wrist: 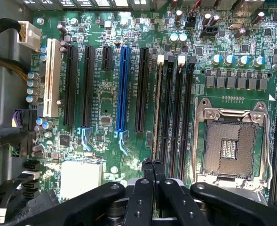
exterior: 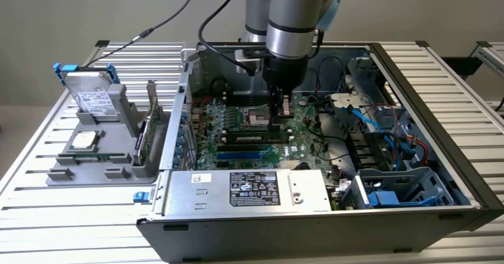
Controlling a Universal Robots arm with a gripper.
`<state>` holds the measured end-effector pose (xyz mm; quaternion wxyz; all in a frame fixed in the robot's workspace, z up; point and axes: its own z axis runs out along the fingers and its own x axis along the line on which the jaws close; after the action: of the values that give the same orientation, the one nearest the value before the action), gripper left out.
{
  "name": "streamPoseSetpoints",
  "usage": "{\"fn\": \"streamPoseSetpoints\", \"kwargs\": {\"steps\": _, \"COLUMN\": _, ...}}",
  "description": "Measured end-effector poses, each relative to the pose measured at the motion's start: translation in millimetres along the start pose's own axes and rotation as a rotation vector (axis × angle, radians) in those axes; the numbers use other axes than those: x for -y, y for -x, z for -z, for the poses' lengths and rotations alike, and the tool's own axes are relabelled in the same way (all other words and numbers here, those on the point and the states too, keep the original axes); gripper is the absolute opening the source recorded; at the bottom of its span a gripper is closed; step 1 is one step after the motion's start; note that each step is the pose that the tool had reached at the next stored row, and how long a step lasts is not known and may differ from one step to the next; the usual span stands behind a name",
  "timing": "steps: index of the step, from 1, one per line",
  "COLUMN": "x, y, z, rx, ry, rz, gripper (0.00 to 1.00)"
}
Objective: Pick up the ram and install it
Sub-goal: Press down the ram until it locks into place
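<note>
The ram is a thin green stick with black chips, standing on edge in one of the black motherboard slots inside the open computer case. From the wrist view it is seen edge-on as a narrow pale strip in the slot closest to the long black expansion slots. My gripper hangs straight down over one end of that stick. Its black fingers are shut flat against each other with nothing between them, and the gripper tips sit right at the ram's end; I cannot tell whether they touch it.
The bare CPU socket lies beside the memory slots, with a blue slot on the other side. The power supply fills the case front and cables crowd the exterior view's right. A grey holder outside carries a hard drive and an expansion card.
</note>
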<state>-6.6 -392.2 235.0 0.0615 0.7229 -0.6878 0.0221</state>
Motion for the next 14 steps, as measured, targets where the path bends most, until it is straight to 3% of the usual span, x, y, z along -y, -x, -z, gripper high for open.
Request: {"fn": "streamPoseSetpoints", "kwargs": {"steps": 14, "x": 1.8, "y": 0.8, "z": -7.9, "rx": -0.0005, "ry": -0.0005, "rz": 0.000, "gripper": 0.10}}
